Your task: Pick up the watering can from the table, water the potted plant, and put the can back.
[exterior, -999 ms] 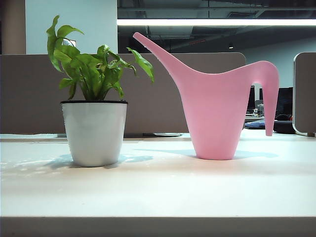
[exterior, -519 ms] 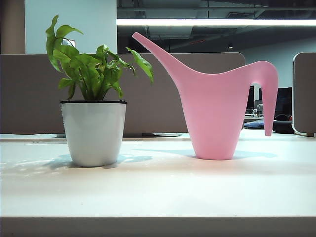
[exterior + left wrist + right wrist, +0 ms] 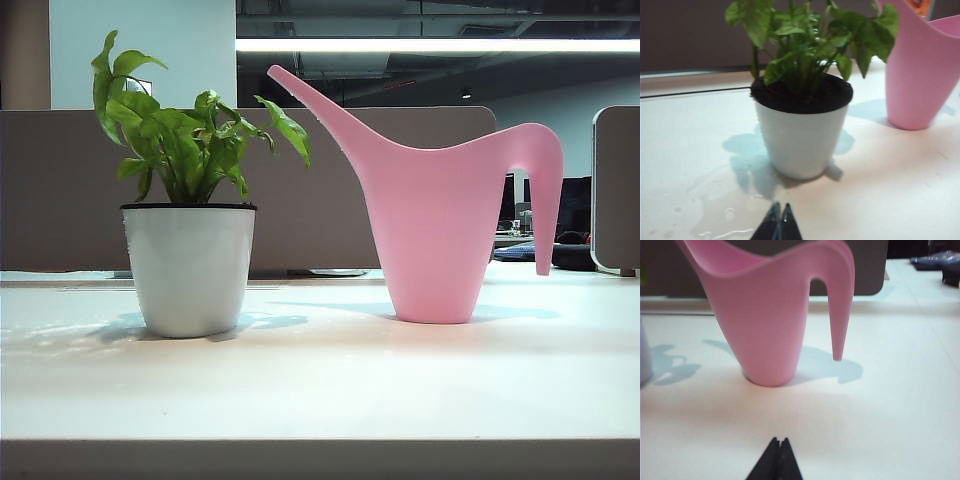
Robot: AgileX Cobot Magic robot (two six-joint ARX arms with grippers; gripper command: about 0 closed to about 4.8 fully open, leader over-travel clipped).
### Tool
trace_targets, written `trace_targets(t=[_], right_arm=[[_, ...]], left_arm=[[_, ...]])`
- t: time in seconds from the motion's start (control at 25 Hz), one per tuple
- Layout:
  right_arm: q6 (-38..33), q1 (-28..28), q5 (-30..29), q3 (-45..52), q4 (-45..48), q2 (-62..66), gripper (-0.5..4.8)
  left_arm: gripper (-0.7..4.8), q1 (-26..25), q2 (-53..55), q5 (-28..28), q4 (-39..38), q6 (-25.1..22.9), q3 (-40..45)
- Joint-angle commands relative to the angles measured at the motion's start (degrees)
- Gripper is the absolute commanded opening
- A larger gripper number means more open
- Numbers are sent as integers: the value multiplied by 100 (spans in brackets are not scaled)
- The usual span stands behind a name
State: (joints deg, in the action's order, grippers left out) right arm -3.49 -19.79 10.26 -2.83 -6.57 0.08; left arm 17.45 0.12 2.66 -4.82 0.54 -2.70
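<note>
Off-white worktop [image 3: 320, 380] runs wide and bare across my exterior view, with an office partition behind it and neither arm showing there. On it the pink watering can [image 3: 435, 230] stands upright to the right of the potted plant [image 3: 190, 265], the two well apart, the can's long spout slanting up toward the leaves and its open handle curving down on the far side from the pot. My right gripper [image 3: 779, 445] has its fingertips pressed together, empty, low over the worktop and facing the can [image 3: 770, 315] straight ahead, handle nearer that side. My left gripper [image 3: 780, 210] is likewise together and empty, facing the plant's white pot [image 3: 800, 140], where water droplets [image 3: 715, 225] wet the surface. I judge the right arm better placed for the can.
</note>
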Motion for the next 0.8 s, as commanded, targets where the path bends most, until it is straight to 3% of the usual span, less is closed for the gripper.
trace_targets(t=[0.04,0.28,0.36,0.48,0.8], right_arm=[[109,17,52,273,579,-11,-1],[741,297,59,273,686,-7,-1],[800,758,-15,273,706,-7,-1],[778,1246,-363,273,728,-7,-1],[752,2470,-1659,273,813,-7,-1]], left_arm=[[-6,0,4,-269,435,98,236],[-6,-2,4,-372,376,-372,236],[-6,-2,4,-734,402,-409,236],[-6,-4,4,-1043,450,-442,236],[-6,-76,4,-1097,560,-461,236]])
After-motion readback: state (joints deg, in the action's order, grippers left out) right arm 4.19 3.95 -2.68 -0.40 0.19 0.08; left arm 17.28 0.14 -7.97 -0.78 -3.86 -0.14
